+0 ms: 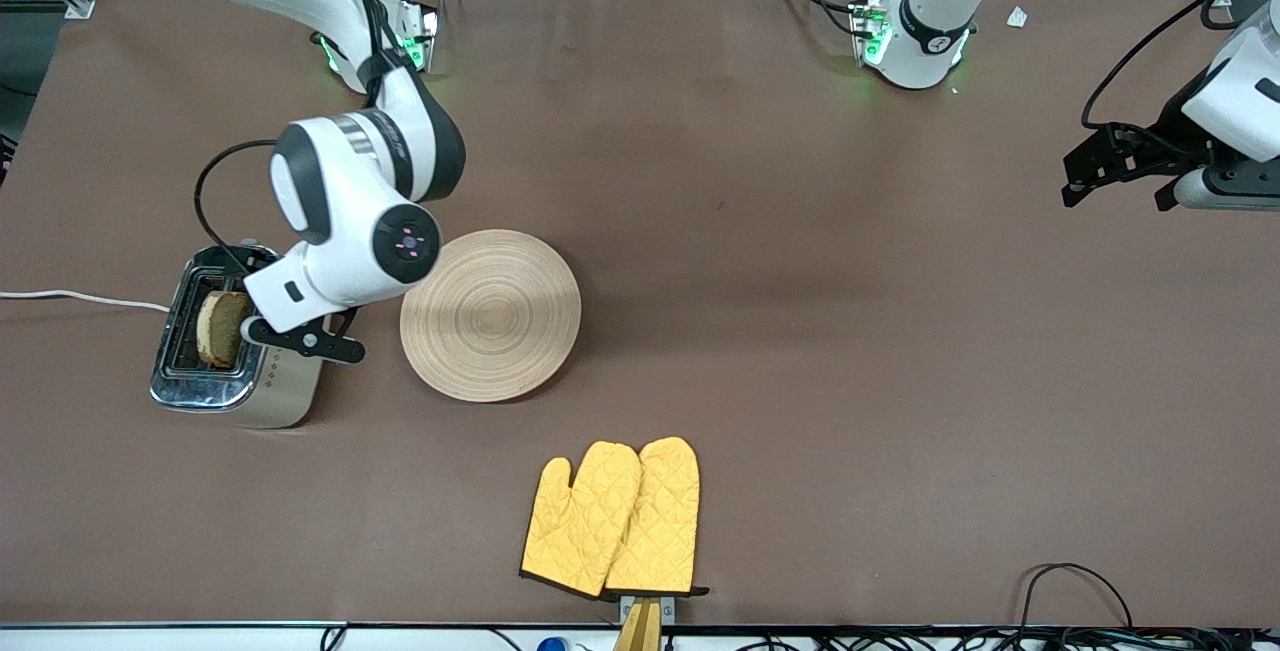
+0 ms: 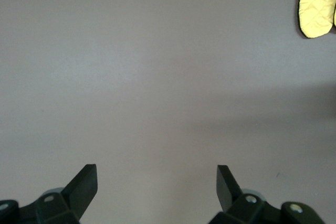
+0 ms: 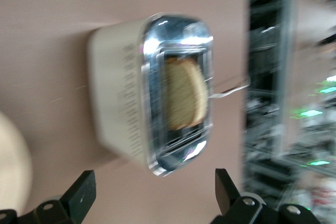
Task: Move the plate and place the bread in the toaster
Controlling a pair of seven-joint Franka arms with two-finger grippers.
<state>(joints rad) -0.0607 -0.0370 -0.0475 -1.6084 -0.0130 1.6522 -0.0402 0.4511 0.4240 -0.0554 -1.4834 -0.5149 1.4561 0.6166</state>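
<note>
The toaster point(image 1: 280, 393) stands at the right arm's end of the table, its white cord point(image 1: 80, 298) running off the edge. The bread point(image 1: 222, 328) stands upright in a toaster slot with its top sticking out. My right gripper point(image 1: 305, 339) is open and empty, just above the toaster on the plate's side. The right wrist view shows the toaster point(image 3: 118, 103), the bread point(image 3: 185, 94) and my open right gripper point(image 3: 152, 192). The plate point(image 1: 490, 315) lies empty on the table beside the toaster. My left gripper point(image 1: 1100, 166) waits open over the left arm's end; it shows again in the left wrist view point(image 2: 156, 184), above bare table.
A pair of yellow oven mitts point(image 1: 615, 518) lies near the table edge closest to the front camera, nearer than the plate. One mitt point(image 2: 317, 3) shows in the left wrist view. A black cable point(image 1: 1075, 581) loops at the near edge toward the left arm's end.
</note>
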